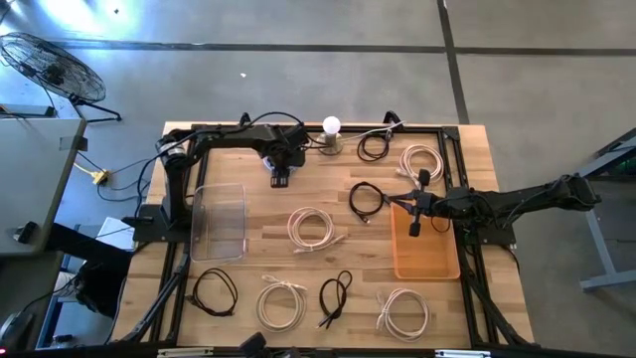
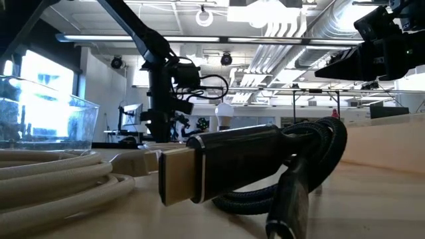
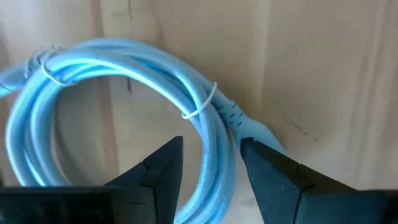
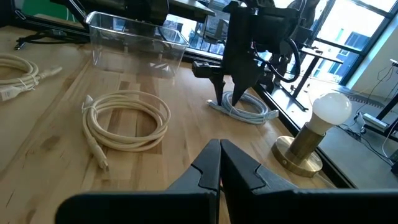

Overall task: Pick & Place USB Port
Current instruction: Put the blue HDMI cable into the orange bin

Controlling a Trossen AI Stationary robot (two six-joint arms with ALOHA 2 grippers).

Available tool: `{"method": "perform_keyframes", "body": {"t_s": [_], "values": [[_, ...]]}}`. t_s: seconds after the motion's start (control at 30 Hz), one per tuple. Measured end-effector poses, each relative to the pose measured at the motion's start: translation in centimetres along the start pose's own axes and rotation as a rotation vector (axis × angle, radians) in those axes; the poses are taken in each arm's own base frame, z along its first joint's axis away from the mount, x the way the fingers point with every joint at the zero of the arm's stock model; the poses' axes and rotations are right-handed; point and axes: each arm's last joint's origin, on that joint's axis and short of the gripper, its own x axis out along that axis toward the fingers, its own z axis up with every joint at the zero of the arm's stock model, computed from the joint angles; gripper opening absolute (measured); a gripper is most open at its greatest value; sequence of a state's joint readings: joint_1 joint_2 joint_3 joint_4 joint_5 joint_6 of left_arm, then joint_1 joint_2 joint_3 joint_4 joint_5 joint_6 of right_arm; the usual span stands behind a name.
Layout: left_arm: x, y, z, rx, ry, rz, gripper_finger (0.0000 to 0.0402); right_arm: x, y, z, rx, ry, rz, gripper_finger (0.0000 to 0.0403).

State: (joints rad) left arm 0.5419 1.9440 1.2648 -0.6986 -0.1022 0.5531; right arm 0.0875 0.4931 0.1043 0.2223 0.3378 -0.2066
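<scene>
A light-blue cable point(image 3: 124, 62), coiled and bound with white ties, lies flat on the wooden table near its far edge. My left gripper point(image 3: 211, 168) points down over it, open. Its two fingers stand on either side of the coil's bundled strands, where the moulded plug end point(image 3: 249, 127) begins. The right wrist view shows the same gripper point(image 4: 222, 99) low over that coil point(image 4: 249, 113). In the high view the gripper point(image 1: 280, 179) hides the cable. My right gripper point(image 4: 219, 163) is shut and held level above the table's right half point(image 1: 402, 202), holding nothing.
A clear plastic box point(image 1: 219, 221) stands at the left and an orange tray point(image 1: 427, 257) at the right. A bulb on a brass base point(image 1: 331, 129) stands close to the left gripper. Several white and black cable coils lie about, one white coil point(image 1: 313, 227) mid-table.
</scene>
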Motion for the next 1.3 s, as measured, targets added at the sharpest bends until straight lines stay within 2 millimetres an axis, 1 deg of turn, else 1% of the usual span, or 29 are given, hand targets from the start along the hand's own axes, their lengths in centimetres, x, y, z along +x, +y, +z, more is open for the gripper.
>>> {"method": "perform_keyframes", "body": {"t_s": [0.07, 0.1, 0.2, 0.23, 0.43, 0.53, 0.6, 0.67, 0.77, 0.83, 0.93, 1.0, 1.07, 1.2, 1.3], "values": [[0.2, 0.1, 0.1, 0.009, -0.007, 0.004, 0.0144, 0.0, 0.0, 0.0, 0.000, 0.000, 0.001, 0.0000], [0.2, 0.1, 0.1, 0.017, -0.010, 0.003, 0.0125, 0.0, 0.0, 0.0, 0.000, -0.001, 0.005, 0.0000], [0.3, 0.0, 0.1, 0.019, -0.013, -0.004, 0.0042, 0.0, 0.0, 0.0, 0.000, -0.002, 0.011, 0.0000], [0.3, 0.1, 0.2, 0.017, -0.018, -0.008, 0.0024, 0.0, 0.0, 0.0, 0.000, -0.003, 0.011, 0.0000], [0.0, -0.5, 0.4, 0.035, 0.006, -0.027, 0.0008, 0.0, 0.0, 0.0, -0.003, -0.003, 0.015, 0.0000], [-1.1, -1.1, 0.9, 0.064, 0.049, -0.019, 0.0007, 0.0, 0.1, 0.0, -0.004, -0.010, 0.045, 0.0000], [-2.2, -1.9, 1.1, 0.097, 0.119, -0.007, 0.0005, 0.0, 0.3, 0.1, -0.030, -0.023, 0.098, 0.0000], [-3.7, -2.7, 1.8, 0.125, 0.163, 0.021, 0.0005, 0.0, 0.4, 0.1, -0.043, -0.038, 0.138, 0.0000], [-6.7, -3.9, 2.8, 0.167, 0.176, 0.063, 0.0003, 0.0, 0.4, 0.4, -0.042, -0.064, 0.154, 0.0000], [-8.3, -4.9, 3.5, 0.196, 0.200, 0.090, 0.0003, -0.1, 0.4, 0.5, -0.055, -0.083, 0.165, 0.0000], [-11.0, -6.4, 4.8, 0.246, 0.191, 0.138, 0.0003, -0.1, 0.5, 0.7, -0.073, -0.110, 0.186, 0.0000], [-12.9, -7.2, 5.8, 0.268, 0.146, 0.196, 0.0003, -0.1, 0.5, 0.8, -0.077, -0.126, 0.199, 0.0000], [-14.6, -7.7, 6.7, 0.278, 0.087, 0.213, 0.0003, -0.1, 0.6, 0.9, -0.105, -0.148, 0.245, 0.0000], [-18.6, -8.8, 7.8, 0.301, -0.040, 0.187, 0.0003, -0.3, 0.9, 1.2, -0.126, -0.205, 0.352, 0.0000], [-22.0, -10.1, 8.0, 0.330, -0.125, 0.113, 0.0003, -0.4, 1.0, 1.3, -0.148, -0.233, 0.385, 0.0000]]}}
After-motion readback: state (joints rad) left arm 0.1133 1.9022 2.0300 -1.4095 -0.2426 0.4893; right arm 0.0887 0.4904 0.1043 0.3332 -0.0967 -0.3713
